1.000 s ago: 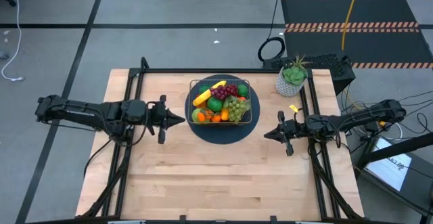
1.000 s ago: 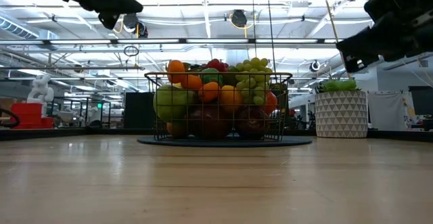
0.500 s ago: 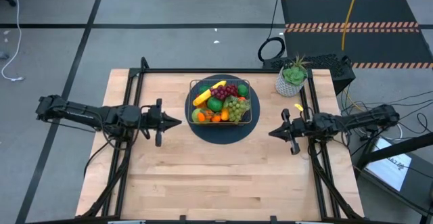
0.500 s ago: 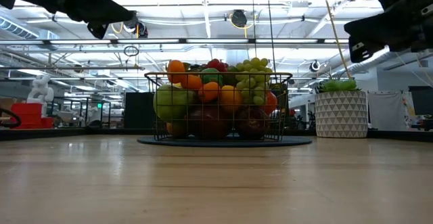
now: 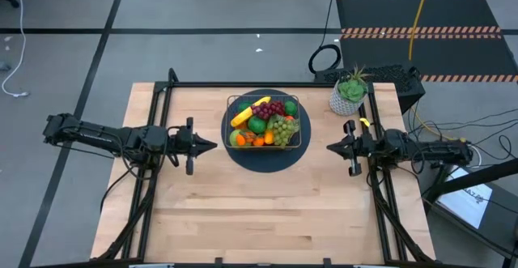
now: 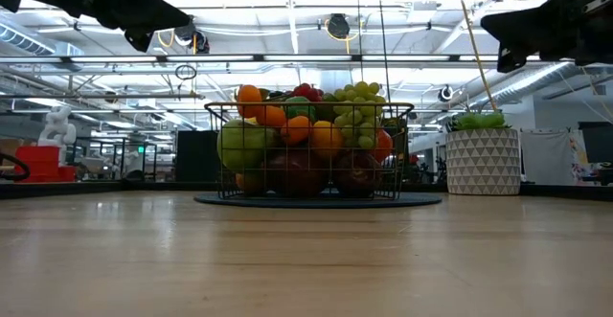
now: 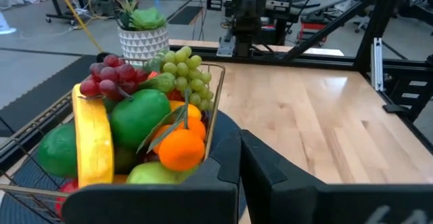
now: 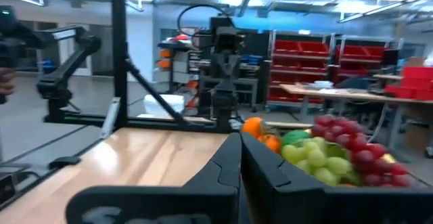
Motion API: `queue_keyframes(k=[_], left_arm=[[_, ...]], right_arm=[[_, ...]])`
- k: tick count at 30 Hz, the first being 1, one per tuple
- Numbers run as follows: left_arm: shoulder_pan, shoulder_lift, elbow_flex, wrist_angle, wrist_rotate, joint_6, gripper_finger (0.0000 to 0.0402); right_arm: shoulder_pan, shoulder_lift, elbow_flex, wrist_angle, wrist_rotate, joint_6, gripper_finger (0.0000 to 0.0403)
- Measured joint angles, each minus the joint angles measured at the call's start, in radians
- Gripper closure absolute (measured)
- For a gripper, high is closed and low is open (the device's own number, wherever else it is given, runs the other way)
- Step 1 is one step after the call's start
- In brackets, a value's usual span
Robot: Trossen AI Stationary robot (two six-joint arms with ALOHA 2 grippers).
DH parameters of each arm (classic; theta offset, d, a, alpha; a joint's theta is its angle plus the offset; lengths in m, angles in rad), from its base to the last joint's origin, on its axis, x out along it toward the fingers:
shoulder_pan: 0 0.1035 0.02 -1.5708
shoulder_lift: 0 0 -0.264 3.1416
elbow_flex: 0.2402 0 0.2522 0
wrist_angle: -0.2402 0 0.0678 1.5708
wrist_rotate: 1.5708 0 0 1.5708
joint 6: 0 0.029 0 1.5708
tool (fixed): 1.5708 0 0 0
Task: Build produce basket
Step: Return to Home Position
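Note:
The wire-mesh basket point(image 5: 264, 121) stands on a round dark mat point(image 5: 243, 159) at the table's far middle, heaped with produce: yellow banana point(image 5: 241, 116), red grapes point(image 5: 272, 108), green grapes point(image 5: 282, 128), a green pear point(image 5: 257, 125) and oranges point(image 5: 261, 139). It also shows in the low view point(image 6: 308, 150), the left wrist view point(image 7: 135, 126) and the right wrist view point(image 8: 325, 149). My left gripper point(image 5: 214, 146) is shut and empty, left of the basket, above the table. My right gripper point(image 5: 330, 148) is shut and empty, right of the basket, near the table's right rail.
A potted green plant in a white pot point(image 5: 349, 94) stands at the table's far right corner. Black frame rails run along the left side point(image 5: 152, 179) and the right side point(image 5: 379, 195) of the table. The wooden table top point(image 5: 259, 211) in front of the mat is bare.
My right gripper has drawn back toward the table's right edge, away from the basket, and has risen a little. My left gripper has drawn back slightly toward the table's left edge. The basket and produce have stayed still.

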Motion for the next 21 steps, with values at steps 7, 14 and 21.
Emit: queue_keyframes(k=[7,14,21], left_arm=[[0.0,0.0,0.0,-0.001,-0.017,0.016,0.0399],[0.0,0.0,0.0,-0.001,-0.025,0.02,0.0399],[0.0,0.0,0.0,-0.003,-0.025,0.03,0.0396]], right_arm=[[-0.066,-0.048,0.0,-0.082,-0.051,-0.002,0.0403],[-0.063,-0.048,-0.001,-0.101,-0.076,0.017,0.0403],[-0.043,-0.048,-0.001,-0.187,-0.046,0.004,0.0403]])
